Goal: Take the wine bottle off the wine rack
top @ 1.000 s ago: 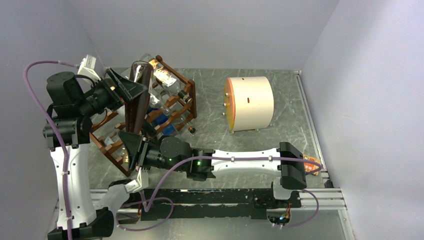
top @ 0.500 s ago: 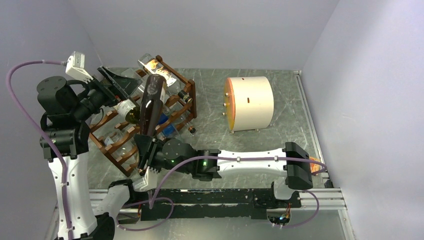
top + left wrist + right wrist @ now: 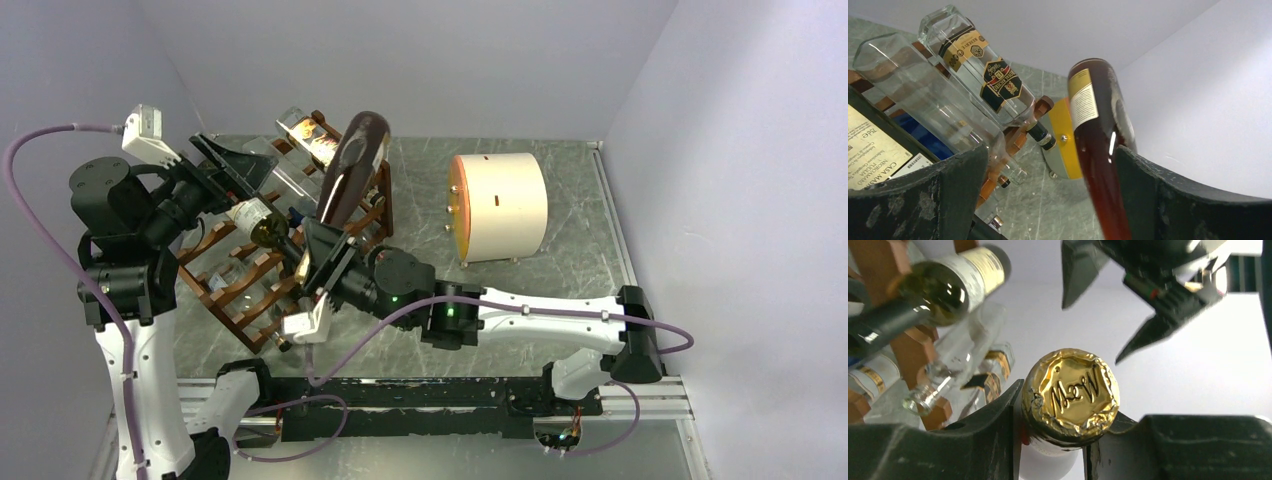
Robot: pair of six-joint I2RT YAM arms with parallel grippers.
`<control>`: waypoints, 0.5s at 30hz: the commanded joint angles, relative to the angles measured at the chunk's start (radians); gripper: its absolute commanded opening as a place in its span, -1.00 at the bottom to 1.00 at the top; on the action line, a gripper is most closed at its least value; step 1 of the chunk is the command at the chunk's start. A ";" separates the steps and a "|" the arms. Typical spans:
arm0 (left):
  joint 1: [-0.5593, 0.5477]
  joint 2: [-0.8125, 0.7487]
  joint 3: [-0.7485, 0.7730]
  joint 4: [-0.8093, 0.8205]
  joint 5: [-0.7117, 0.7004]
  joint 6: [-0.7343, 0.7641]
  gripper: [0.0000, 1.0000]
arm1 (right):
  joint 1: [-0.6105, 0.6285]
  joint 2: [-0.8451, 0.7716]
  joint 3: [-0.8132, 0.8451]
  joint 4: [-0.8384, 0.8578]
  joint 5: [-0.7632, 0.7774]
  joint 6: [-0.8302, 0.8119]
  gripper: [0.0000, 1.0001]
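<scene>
**Item: wine bottle** (image 3: 352, 170). Dark reddish-brown glass with a long neck. It carries a cream label with a yellow band, and its neck is capped in crinkled gold foil embossed with lettering (image 3: 1071, 395).
**Position:** clear of the reddish-brown wooden wine rack (image 3: 235, 300). It is held in the air above the rack's right end, base uppermost and leaning away to the right, neck pointing down.

**Right gripper** (image 3: 325, 240). Clamped on the bottle's neck just below the foil cap, with a black finger (image 3: 973, 445) pressed to either side. Its arm reaches in from the rack's right.

**Left gripper** (image 3: 243, 180). Jaws spread wide and holding nothing, raised at the rack's upper left. In the left wrist view the bottle (image 3: 1098, 150) shows beyond the gap between the fingers.

**Wine rack.** Wavy scalloped rails on straight posts, in several tiers. It holds:
- a clear square-shouldered glass bottle with a black and gold label (image 3: 993, 82)
- a plain clear bottle (image 3: 913, 85) beside it
- a dark green bottle with a cream label (image 3: 948, 285)

**Cream cylindrical drum** (image 3: 505, 205). It has an orange face and lies on its side, well apart to the rack's right.

**Grey marbled table** (image 3: 430, 270). It lies under the rack and the drum.
</scene>
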 commanded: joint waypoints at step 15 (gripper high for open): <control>0.002 -0.040 -0.033 0.046 -0.009 0.037 0.99 | -0.531 -0.228 0.295 0.025 0.129 0.539 -1.00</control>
